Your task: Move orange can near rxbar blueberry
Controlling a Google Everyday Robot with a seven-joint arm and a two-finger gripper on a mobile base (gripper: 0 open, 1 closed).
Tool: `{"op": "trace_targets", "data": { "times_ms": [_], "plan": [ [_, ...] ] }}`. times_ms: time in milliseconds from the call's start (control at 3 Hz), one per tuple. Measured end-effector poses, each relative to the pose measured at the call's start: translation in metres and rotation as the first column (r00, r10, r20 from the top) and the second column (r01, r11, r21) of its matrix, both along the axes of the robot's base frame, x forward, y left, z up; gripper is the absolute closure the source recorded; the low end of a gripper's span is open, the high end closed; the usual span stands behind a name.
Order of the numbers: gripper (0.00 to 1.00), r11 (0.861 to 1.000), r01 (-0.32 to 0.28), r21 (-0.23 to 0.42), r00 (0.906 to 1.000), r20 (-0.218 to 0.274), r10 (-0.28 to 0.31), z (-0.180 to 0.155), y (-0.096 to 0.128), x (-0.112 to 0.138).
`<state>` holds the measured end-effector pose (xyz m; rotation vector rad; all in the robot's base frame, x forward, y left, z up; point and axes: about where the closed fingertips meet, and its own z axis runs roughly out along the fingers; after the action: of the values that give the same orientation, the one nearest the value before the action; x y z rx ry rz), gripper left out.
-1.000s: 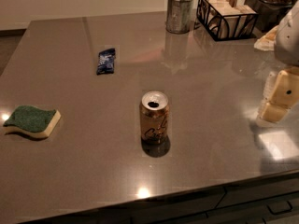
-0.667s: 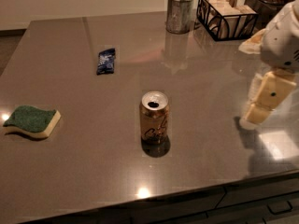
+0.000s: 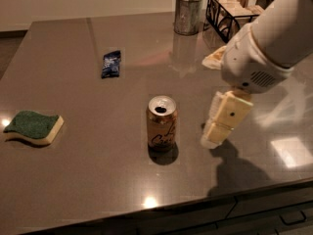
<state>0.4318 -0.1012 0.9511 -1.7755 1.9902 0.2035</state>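
The orange can (image 3: pixel 162 124) stands upright in the middle of the counter (image 3: pixel 73 190), just left of the pincer (image 3: pixel 215 133), which hangs low beside it. The pincer is open. The rxbar blueberry (image 3: pixel 111 63) lies well beyond the can.

Leftward shift of gripper (image 3: pixel 214 135), from well right of the orange can (image 3: pixel 162 124) to near its right side, without touching; more arm (image 3: pixel 274 33) in view.

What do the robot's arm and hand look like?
The arm is fat, round and white, with a little slotted grille near its end. The hand, just right of the orange can, is cream-yellow and blocky with a small dark dot.
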Motion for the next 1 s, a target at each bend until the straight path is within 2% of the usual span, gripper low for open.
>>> {"op": "trace_targets", "data": {
  "times_ms": [333, 667, 1000],
  "plan": [
    [0.0, 0.997, -0.049, 0.052, 0.9987, -0.013, 0.049, -0.013, 0.039, -0.004],
    [0.0, 0.993, -0.074, 0.091, 0.9965, -0.031, 0.077, -0.023, 0.066, -0.003],
    [0.0, 0.989, -0.088, 0.116, 0.9943, -0.05, 0.095, -0.031, 0.084, -0.001]
  ]
}}
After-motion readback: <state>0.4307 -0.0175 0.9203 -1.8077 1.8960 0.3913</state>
